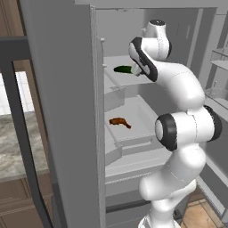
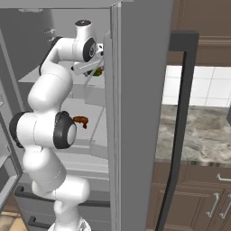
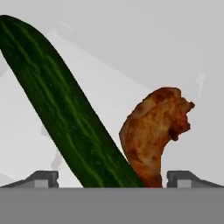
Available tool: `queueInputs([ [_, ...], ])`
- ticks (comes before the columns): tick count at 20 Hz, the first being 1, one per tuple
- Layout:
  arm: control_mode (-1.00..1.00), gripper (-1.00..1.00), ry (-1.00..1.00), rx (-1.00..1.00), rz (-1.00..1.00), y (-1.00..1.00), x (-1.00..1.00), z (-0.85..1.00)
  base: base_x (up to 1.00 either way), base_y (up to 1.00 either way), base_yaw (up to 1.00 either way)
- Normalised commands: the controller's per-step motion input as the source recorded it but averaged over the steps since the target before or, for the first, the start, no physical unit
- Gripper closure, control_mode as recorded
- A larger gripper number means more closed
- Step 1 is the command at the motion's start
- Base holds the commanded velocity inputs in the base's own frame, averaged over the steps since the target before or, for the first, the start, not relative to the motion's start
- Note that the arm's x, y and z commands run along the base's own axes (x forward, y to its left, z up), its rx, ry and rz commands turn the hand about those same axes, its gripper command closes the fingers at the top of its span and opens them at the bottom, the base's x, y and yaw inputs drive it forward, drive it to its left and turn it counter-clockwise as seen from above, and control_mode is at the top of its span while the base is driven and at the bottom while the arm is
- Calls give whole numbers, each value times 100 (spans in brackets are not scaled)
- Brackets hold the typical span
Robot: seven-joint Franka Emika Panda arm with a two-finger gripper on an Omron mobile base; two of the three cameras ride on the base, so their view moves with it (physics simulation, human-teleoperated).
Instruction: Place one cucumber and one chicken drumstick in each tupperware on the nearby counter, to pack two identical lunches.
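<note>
My gripper (image 1: 135, 70) reaches into the open fridge at the upper shelf (image 1: 116, 76), its jaws open. A long dark green cucumber (image 3: 65, 113) lies slanted right in front of it, its near end between the fingertips (image 3: 41, 177). The cucumber (image 1: 123, 69) is also seen from the left base view. Just right of it in the hand view lies a reddish-brown chicken drumstick (image 3: 153, 131). The chicken drumstick (image 1: 119, 122) (image 2: 81, 120) rests on the shelf below. The marbled counter (image 2: 198, 131) (image 1: 13, 142) runs beside the fridge. The tupperware is out of view.
The grey fridge door (image 1: 62, 111) (image 2: 140, 90) stands close on either side of the arm, with a dark handle bar (image 2: 178, 122). Door bins (image 1: 218, 58) line the far right. Dark wooden cabinets (image 2: 203, 198) sit under the counter.
</note>
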Motion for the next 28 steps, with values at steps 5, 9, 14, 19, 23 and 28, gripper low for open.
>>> queueInputs([
  [5,-100,-100,0,0,7,2,32,0,0,0,0],
  [9,-100,-100,0,-2,9,16,21,-16,0,0,0],
  [14,-100,-100,0,-5,8,30,0,-44,0,0,0],
  [19,-100,100,3,-9,1,42,0,-72,0,0,0],
  [23,-100,100,0,-3,0,8,-2,-34,0,0,0],
  [28,-100,100,-1,0,-4,-24,-71,0,0,0,0],
])
